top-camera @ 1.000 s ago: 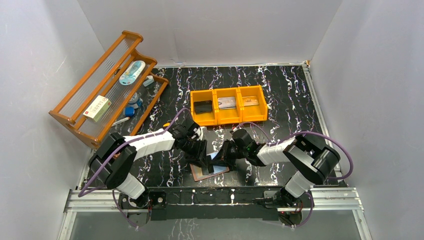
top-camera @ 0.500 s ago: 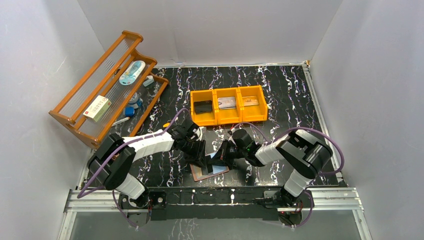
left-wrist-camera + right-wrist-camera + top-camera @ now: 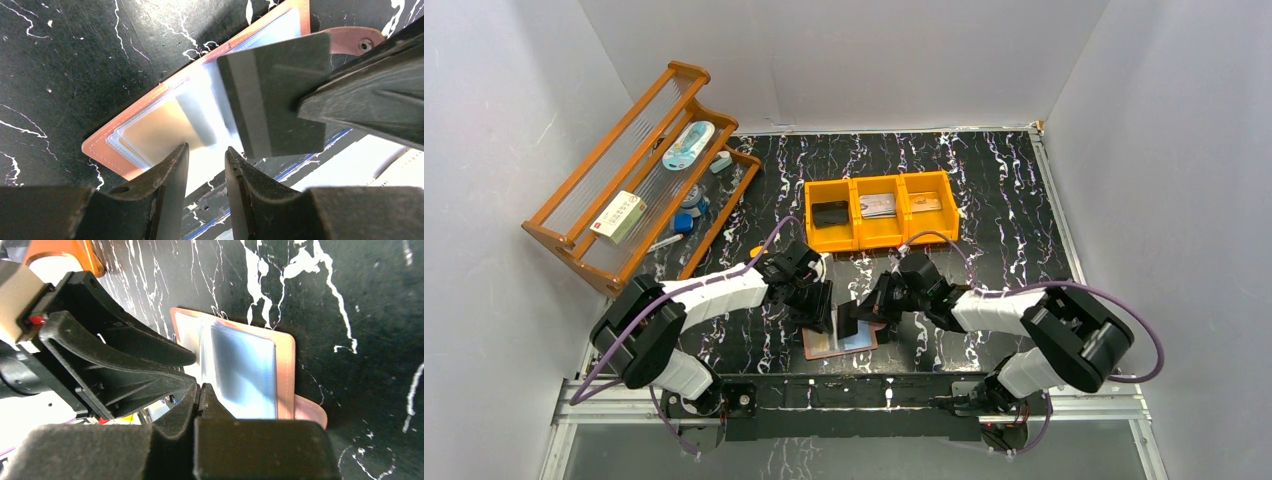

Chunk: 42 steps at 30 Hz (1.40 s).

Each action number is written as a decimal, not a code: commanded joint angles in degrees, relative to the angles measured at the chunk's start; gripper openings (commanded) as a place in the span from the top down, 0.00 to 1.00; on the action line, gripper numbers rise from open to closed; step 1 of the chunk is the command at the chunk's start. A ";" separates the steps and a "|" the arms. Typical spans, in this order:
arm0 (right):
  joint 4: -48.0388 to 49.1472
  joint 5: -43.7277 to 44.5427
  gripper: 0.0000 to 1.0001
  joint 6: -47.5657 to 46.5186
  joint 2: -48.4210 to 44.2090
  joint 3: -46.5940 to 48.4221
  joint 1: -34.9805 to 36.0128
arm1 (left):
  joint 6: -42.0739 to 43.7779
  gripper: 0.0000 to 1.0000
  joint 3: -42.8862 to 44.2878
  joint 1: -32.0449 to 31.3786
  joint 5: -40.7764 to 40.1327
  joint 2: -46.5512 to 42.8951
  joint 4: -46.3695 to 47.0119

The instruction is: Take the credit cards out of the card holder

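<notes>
The salmon-pink card holder [image 3: 836, 343] lies open on the black table, pale blue lining up. It also shows in the left wrist view [image 3: 150, 107] and the right wrist view [image 3: 285, 370]. A tan card [image 3: 155, 125] sits in its slot. My right gripper [image 3: 864, 312] is shut on a dark grey card [image 3: 847, 320], held clear of the holder. That card also shows in the left wrist view [image 3: 275, 95] and the right wrist view [image 3: 260, 450]. My left gripper [image 3: 205, 152] is open and empty, fingers low over the holder's left side.
An orange three-compartment tray [image 3: 854, 241] stands behind the grippers, with a dark card [image 3: 830, 213] and other cards [image 3: 879, 206] in it. A wooden rack [image 3: 639, 175] with small items stands at the back left. The table's front rail is close in front of the holder.
My right gripper has pulled the dark card out of the holder and lifted it a little. My left gripper has stayed at the holder.
</notes>
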 commanded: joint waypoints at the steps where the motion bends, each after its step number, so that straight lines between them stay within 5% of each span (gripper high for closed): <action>1: -3.22 2.59 1.00 -4.04 -3.92 0.76 -0.84 | 0.85 0.65 -0.82 -0.06 -4.45 -1.73 -3.12; 6: -6.05 9.17 1.00 -6.79 -11.04 1.51 -0.80 | 1.70 0.52 7.56 -0.06 -4.30 -1.23 -5.11; 15: -12.12 20.81 1.00 -22.98 -23.33 3.95 -0.84 | 4.04 0.20 16.55 1.74 -17.80 -5.73 -14.32; 22: -6.35 23.35 1.00 -36.02 -27.64 3.78 -0.78 | 7.65 0.02 15.91 15.73 -20.90 -17.21 -17.63; 33: -10.65 21.74 1.00 -62.22 -16.03 18.06 -0.46 | 10.58 0.02 10.94 28.42 -25.38 -26.00 -18.27; 42: -16.51 20.09 1.00 -82.37 -1.08 33.05 -0.05 | 9.90 0.02 1.76 28.79 -30.76 -32.09 -12.40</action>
